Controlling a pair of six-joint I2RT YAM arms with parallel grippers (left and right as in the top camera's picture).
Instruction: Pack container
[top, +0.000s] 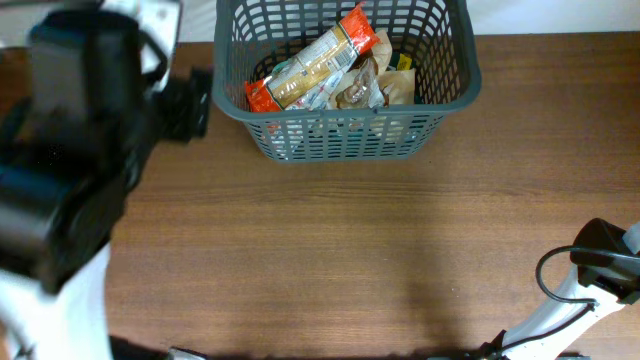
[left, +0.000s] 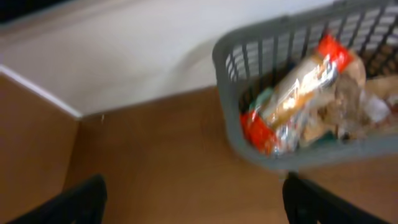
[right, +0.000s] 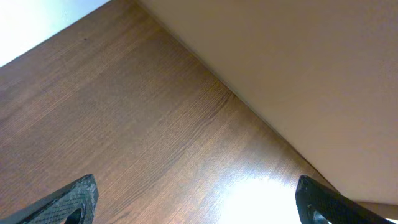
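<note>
Overhead shows one container (top: 345, 135) holding one red-ended packet (top: 315, 62).

Left wrist view smeared, container (left: 298, 163) soft upper right. Right wrist view sharp, white glare on desk (right: 124, 124) lower centre. Overhead evenly bright; my left arm (top: 70, 150) defocused.

No readable text or labels anywhere.
</note>
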